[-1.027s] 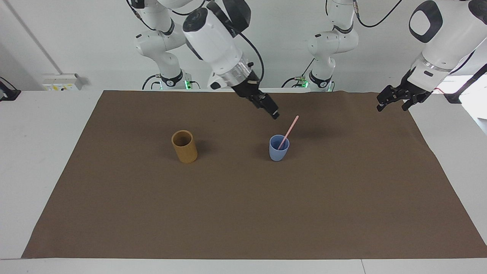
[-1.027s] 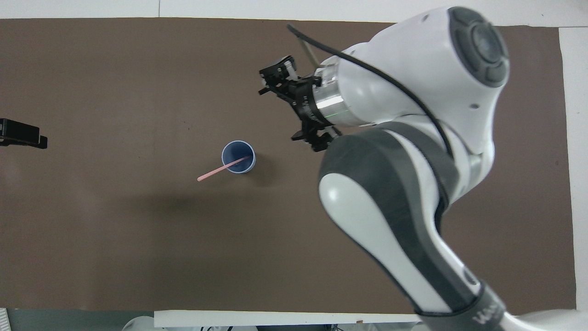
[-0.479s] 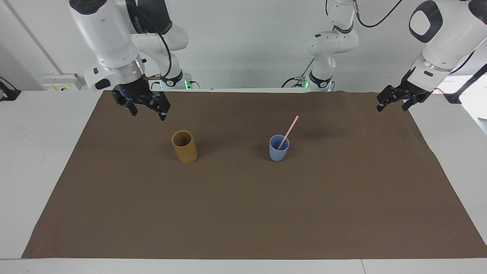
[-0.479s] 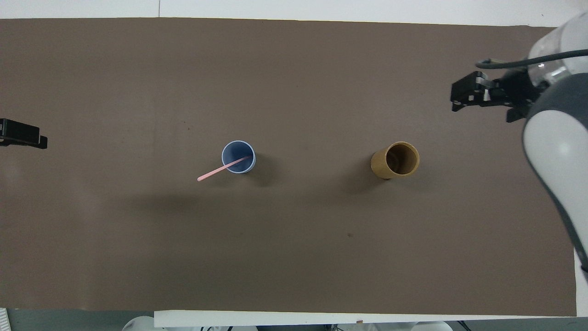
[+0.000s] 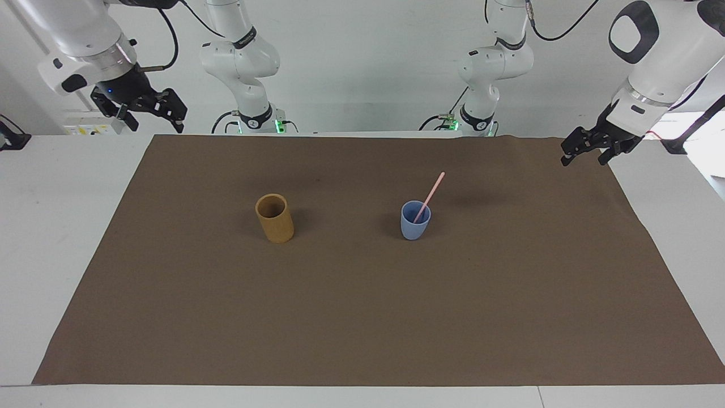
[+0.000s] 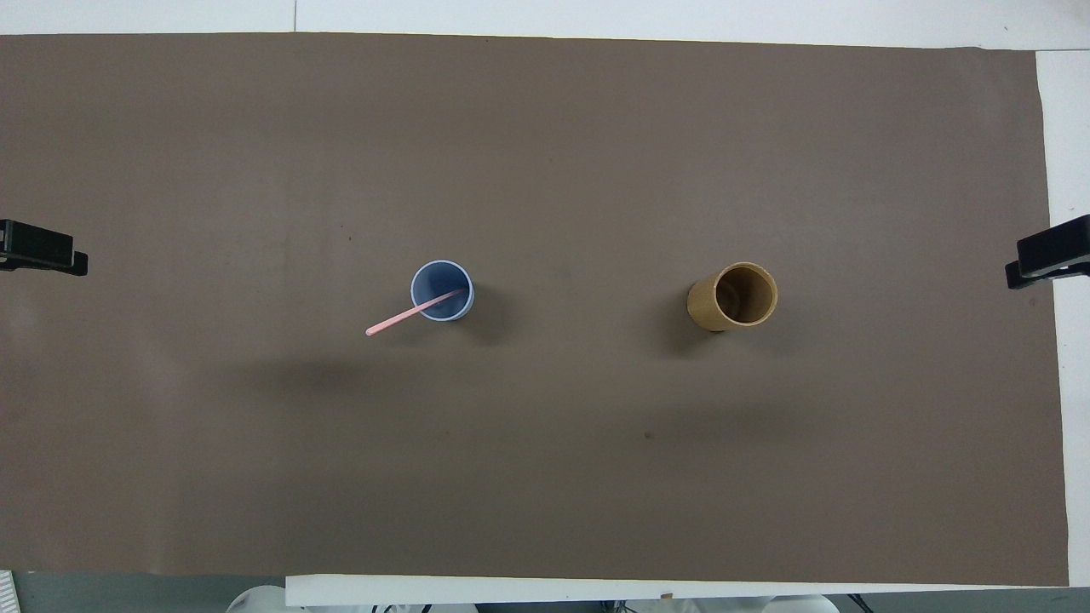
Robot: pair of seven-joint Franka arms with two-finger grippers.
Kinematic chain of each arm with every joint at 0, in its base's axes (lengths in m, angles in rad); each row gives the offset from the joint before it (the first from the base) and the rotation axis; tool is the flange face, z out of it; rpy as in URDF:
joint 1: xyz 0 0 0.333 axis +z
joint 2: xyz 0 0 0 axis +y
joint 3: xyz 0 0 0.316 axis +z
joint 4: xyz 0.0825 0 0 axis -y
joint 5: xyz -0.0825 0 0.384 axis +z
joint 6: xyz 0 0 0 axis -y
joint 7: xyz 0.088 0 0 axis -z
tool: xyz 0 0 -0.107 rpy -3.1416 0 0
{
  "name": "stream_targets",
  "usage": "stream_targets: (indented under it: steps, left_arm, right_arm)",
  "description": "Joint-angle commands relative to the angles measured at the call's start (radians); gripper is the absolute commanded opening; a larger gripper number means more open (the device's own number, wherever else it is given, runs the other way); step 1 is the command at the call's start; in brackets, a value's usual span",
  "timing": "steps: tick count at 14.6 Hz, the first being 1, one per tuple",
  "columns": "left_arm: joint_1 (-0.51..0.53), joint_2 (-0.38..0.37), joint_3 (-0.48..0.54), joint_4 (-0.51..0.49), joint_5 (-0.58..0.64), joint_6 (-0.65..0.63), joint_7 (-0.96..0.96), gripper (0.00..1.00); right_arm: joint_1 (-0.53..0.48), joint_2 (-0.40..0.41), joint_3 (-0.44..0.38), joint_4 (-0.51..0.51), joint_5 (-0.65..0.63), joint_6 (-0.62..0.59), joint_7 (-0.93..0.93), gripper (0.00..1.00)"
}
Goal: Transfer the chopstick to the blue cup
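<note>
The pale pink chopstick (image 5: 430, 194) stands tilted in the light blue cup (image 5: 415, 224), its upper end leaning over the rim toward the left arm's end of the table. Both also show in the overhead view: the chopstick (image 6: 407, 314) and the cup (image 6: 442, 290). My right gripper (image 5: 152, 120) is open and empty, raised over the table edge at the right arm's end; its tip shows in the overhead view (image 6: 1046, 256). My left gripper (image 5: 583, 157) is open and empty over the middle of the mat's edge at the left arm's end, where that arm waits; its tip also shows from above (image 6: 38, 255).
A taller tan-brown cylindrical cup (image 5: 274, 218) stands upright beside the blue cup, toward the right arm's end; it looks empty from above (image 6: 734, 296). A brown mat (image 5: 362, 317) covers most of the white table.
My right arm has swung from beside the blue cup, past the tan cup, out to the right arm's end of the table. The chopstick, both cups and the left arm have not moved.
</note>
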Motion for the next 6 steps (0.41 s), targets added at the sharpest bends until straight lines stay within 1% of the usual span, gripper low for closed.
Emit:
stream_targets:
  steps: [1, 2, 6]
  left_arm:
    - [0.002, -0.024, 0.000, -0.025, 0.016, 0.012, 0.011, 1.00]
    - [0.002, -0.022, 0.000, -0.025, 0.016, 0.012, 0.011, 1.00]
    - [0.002, -0.024, 0.000, -0.025, 0.014, 0.012, 0.011, 1.00]
  right_arm:
    - [0.006, 0.003, 0.014, -0.006, -0.026, 0.001, -0.014, 1.00]
    - [-0.001, 0.030, 0.036, -0.005, -0.027, -0.002, -0.014, 1.00]
    - [0.009, 0.023, 0.010, -0.005, -0.027, -0.005, -0.014, 1.00]
